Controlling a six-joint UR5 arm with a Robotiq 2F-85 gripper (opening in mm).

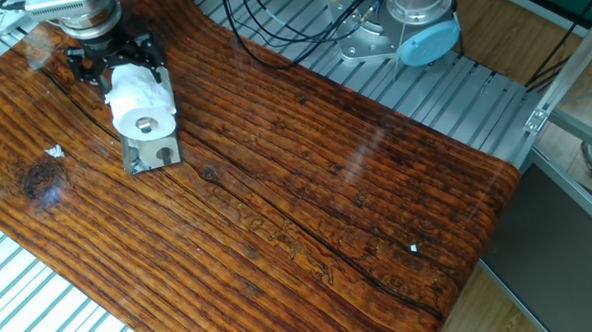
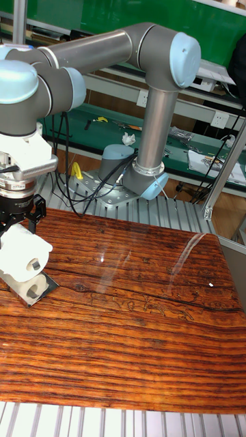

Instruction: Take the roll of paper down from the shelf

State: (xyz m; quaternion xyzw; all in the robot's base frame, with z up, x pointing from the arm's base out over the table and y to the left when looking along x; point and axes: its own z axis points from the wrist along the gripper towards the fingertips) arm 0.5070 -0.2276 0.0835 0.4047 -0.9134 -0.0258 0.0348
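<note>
The white roll of paper [image 1: 140,105] lies on its side on top of the shelf [image 1: 153,152], a small shiny metal stand that mirrors the roll and its core, at the table's far left. The roll's hollow core faces the camera. My gripper [image 1: 114,66] hangs over the roll's far end, open, with one black finger on each side of the roll. I cannot tell whether the fingers touch it. In the tall view the roll of paper [image 2: 26,254] rests on the shelf [image 2: 31,290] directly below the gripper [image 2: 16,220].
The dark wooden tabletop [image 1: 308,206] spreads right and forward of the shelf. The arm's base [image 1: 410,31] and black cables [image 1: 270,22] sit on the ridged metal bench behind. A small white scrap [image 1: 55,151] lies left of the shelf.
</note>
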